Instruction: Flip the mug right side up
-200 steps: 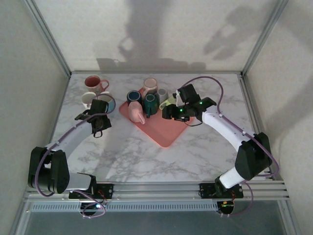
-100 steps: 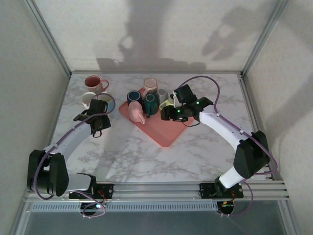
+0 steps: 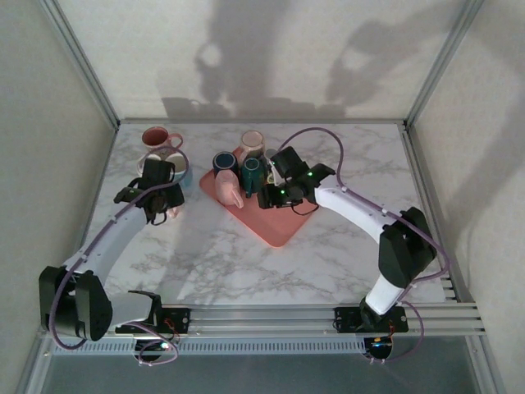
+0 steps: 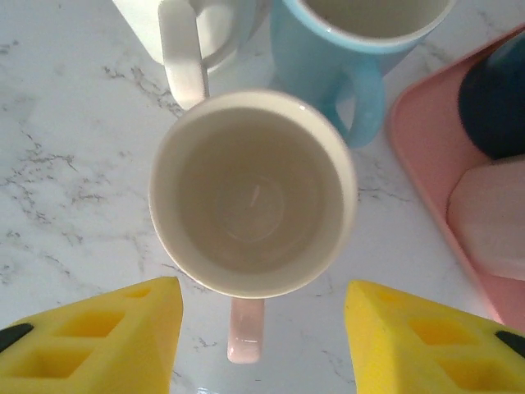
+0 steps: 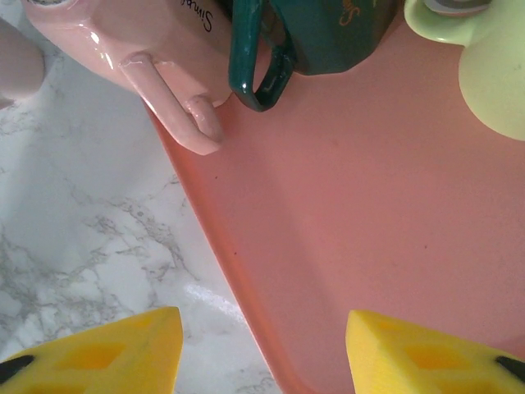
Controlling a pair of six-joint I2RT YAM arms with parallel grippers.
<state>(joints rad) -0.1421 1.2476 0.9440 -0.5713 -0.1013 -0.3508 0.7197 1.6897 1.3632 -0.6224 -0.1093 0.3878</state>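
Holding left fingers (image 4: 107,341) wide above the upright mug (image 4: 253,193), I've got right fingers (image 5: 107,349) wide over the tray (image 5: 369,222).

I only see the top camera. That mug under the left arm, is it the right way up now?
Observer: Yes. The left wrist view looks straight down into the mug: it stands upright and empty.
Operator: Is the tool squeezing it?
Observer: No. The left tool is open, its yellow fingers wide on either side of the handle.
Operator: And the other arm?
Observer: The right tool is open above the pink tray, with nothing between its fingers.
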